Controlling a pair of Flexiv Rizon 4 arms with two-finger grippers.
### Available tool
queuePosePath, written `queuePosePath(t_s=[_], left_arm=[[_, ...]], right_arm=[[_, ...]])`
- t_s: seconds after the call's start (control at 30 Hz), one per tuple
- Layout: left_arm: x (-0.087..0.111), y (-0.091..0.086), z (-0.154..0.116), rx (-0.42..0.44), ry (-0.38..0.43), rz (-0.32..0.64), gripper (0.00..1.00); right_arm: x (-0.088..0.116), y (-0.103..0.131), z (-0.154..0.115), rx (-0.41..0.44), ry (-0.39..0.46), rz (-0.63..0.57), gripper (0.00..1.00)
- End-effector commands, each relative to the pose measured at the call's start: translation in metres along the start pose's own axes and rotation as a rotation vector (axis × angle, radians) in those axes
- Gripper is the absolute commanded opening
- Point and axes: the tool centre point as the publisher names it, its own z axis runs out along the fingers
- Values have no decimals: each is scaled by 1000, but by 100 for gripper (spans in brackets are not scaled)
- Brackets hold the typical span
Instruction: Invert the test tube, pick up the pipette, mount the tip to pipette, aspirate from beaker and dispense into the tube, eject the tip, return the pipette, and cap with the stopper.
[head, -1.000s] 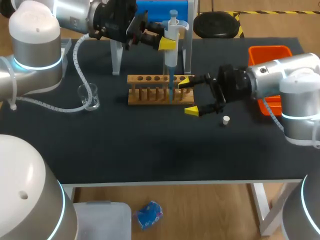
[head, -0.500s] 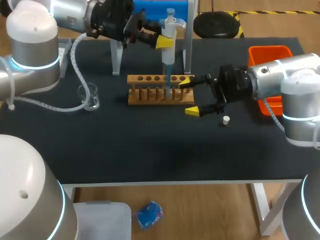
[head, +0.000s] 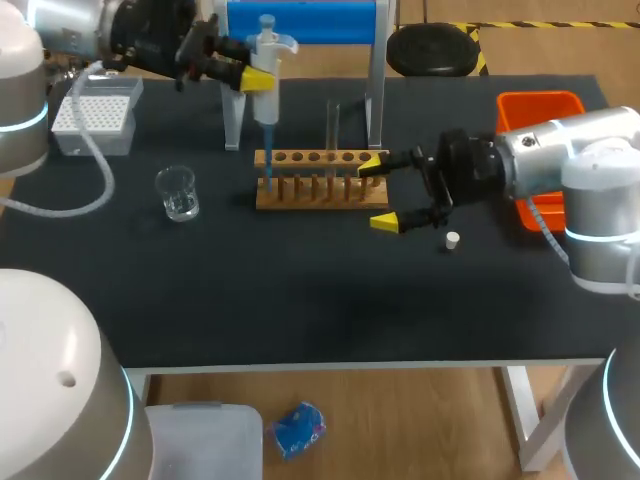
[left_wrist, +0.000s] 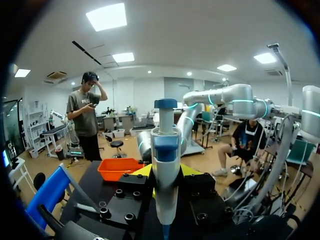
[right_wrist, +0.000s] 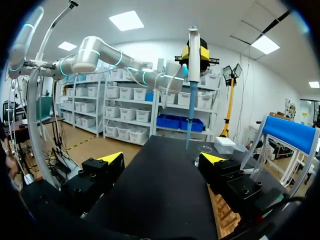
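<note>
Near the far edge of the worktop, the left claw grips the pipette over the rack; the right claw gapes beside it.

The head camera looks steeply down over the whole table. Each wrist camera sits low and close, apparently facing the other. All three share the pipette.

Table contents, by count: one pipette; one blue tip; one test tube; one wooden rack; one glass beaker; one white stopper; one tip box; one orange bin; one blue-topped stand.
</note>
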Motion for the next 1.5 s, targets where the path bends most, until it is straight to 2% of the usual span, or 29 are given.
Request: queuePosePath(t_s=[0.03,0.23,0.8,1.1,1.23,1.4,1.5], left_arm=[[-3,7,-29,4,3,0,0],[-9,17,-52,15,-51,-9,0],[-10,20,-53,15,-53,-9,0],[-19,32,-100,-24,-120,38,0],[-25,36,-116,-39,-130,48,0],[-29,40,-124,-50,-124,54,0],[-31,44,-127,-51,-119,56,0]], right_arm=[[0,0,-1,1,1,0,100],[0,0,-1,1,1,0,100],[0,0,-1,1,1,0,100],[0,0,-1,1,1,0,100],[-4,-1,10,42,-44,30,100],[-12,-6,33,87,-84,34,100],[-17,-10,51,85,-94,45,100]])
